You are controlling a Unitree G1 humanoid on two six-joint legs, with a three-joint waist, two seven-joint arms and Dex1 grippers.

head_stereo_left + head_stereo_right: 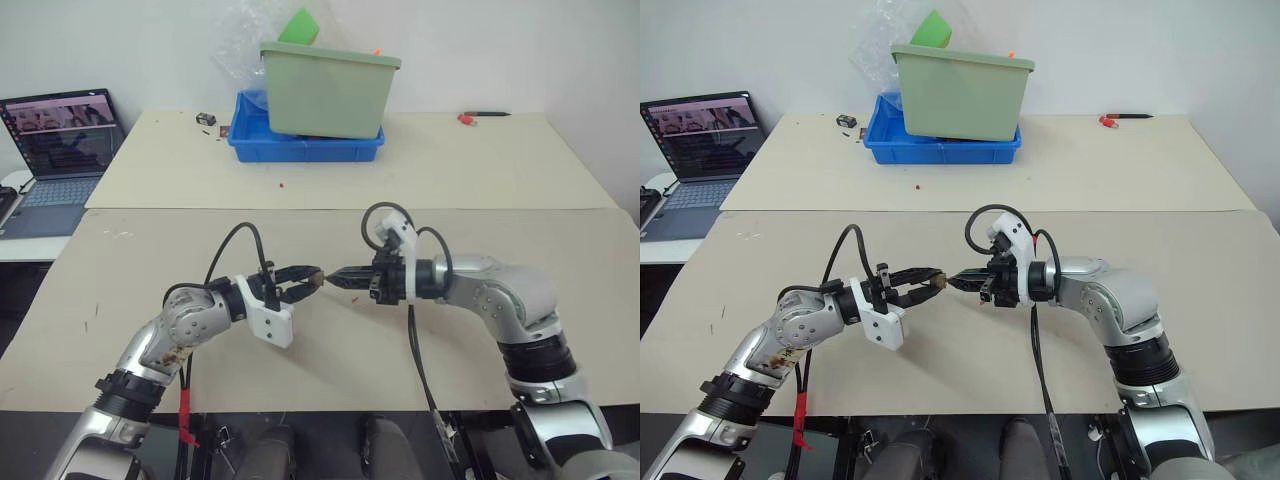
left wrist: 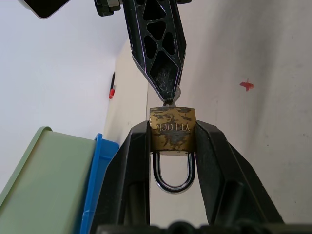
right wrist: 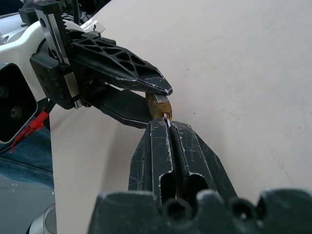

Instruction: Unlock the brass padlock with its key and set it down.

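The brass padlock (image 2: 172,128) is clamped by its flat sides between the left gripper (image 1: 300,283) fingers, held above the table (image 1: 330,355). At its 3 o'clock, the right gripper (image 1: 345,277) is pinched shut on the key (image 2: 173,92). Small, rigid, smooth metal: it likely slips under torque, so grip the body, leaving the shackle free.

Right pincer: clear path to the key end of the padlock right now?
Looks like yes. The left pincer clamps the brass padlock by its sides, leaving the key end exposed, and the shut right pincer already meets that end, apparently nipping the key.
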